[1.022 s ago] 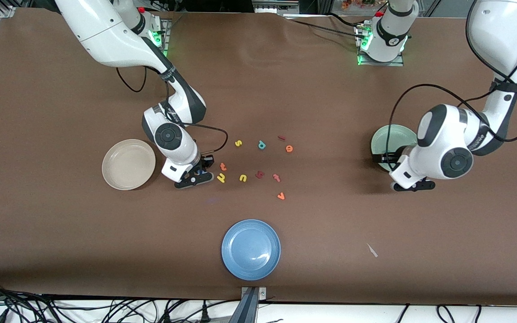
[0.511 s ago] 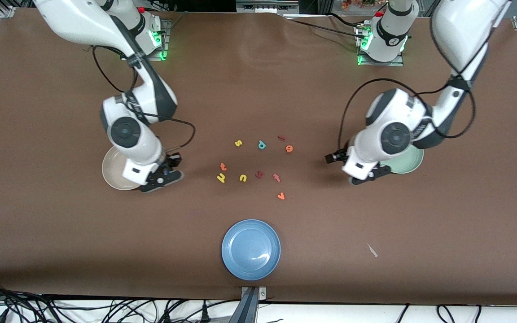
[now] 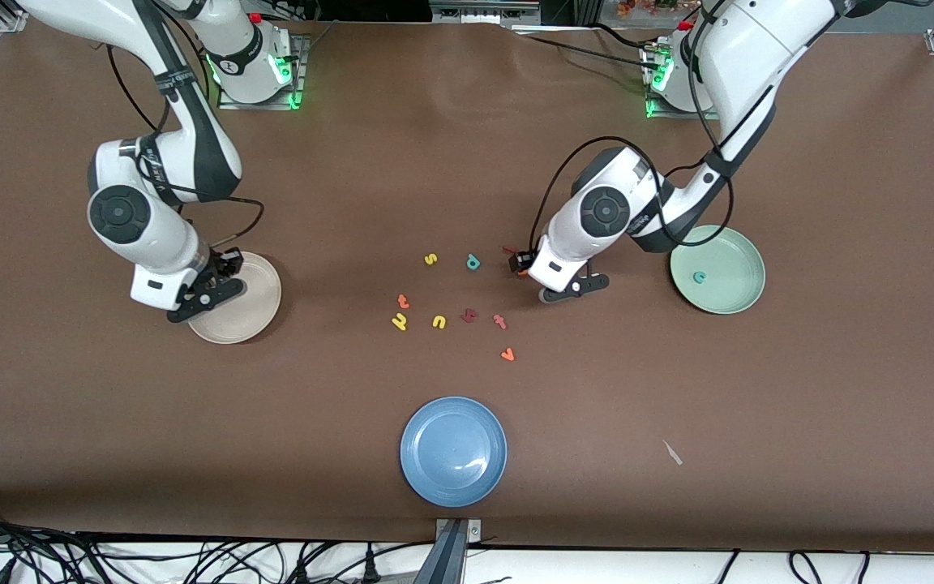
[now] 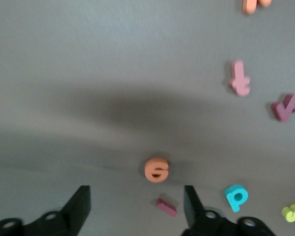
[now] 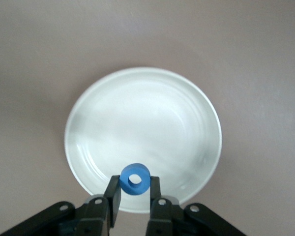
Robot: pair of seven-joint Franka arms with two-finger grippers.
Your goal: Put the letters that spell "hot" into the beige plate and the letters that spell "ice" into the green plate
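Fingers of right gripper (image 5: 134, 196) pinch blue "o" (image 5: 134, 179) over rim of beige plate (image 3: 252, 312); best carried toward plate centre before release. Left gripper (image 4: 136, 209) spread wide above orange "e" (image 4: 156, 170), dark red "i" (image 4: 166, 207) beside; should centre on one. Teal "c" (image 3: 700, 277) already in green plate (image 3: 733, 298).

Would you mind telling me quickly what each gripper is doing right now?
Left gripper: open, holding nothing, over the orange "e".
Right gripper: shut on the blue "o", over the beige plate.
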